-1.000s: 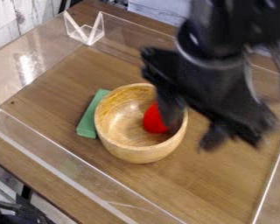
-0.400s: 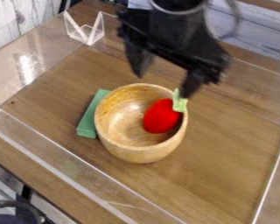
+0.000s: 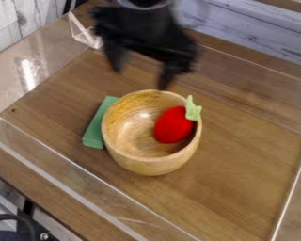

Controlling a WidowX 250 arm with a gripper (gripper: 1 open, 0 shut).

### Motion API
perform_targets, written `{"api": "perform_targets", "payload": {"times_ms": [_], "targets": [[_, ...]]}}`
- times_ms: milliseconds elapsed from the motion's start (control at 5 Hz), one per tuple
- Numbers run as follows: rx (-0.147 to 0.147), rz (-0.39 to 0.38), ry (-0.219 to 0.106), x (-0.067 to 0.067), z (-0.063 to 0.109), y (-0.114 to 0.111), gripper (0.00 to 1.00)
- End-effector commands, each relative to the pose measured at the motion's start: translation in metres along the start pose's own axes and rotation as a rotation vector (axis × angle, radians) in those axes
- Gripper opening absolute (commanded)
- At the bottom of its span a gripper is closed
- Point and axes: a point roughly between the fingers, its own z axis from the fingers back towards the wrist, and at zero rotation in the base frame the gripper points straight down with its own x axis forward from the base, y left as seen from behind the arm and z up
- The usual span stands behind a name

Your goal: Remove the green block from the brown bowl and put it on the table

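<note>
The light-brown wooden bowl (image 3: 148, 158) — round, smooth, thick-walled — sits below the wide-open claw (image 3: 143, 64).

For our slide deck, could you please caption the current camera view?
Green block on the table beside the brown bowl, red object inside.

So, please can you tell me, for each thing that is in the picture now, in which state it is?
Green block: on the table, outside the bowl, close against its left side in the view
Brown bowl: upright, holding the red object
Red object: inside the bowl, green part leaning over the rim
Gripper: open, blurred, holding nothing visible
Table: bearing the bowl and block
</note>
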Motion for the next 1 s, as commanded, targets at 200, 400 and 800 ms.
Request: {"api": "perform_targets", "payload": {"times_ms": [200, 400, 800], "targets": [[0.001, 0.041, -0.025, 0.002, -0.021, 0.017, 1.00], [0.004, 0.054, -0.018, -0.002, -0.035, 0.004, 1.00], [-0.006, 0.048, -0.026, -0.005, -0.056, 0.017, 1.00]]}}
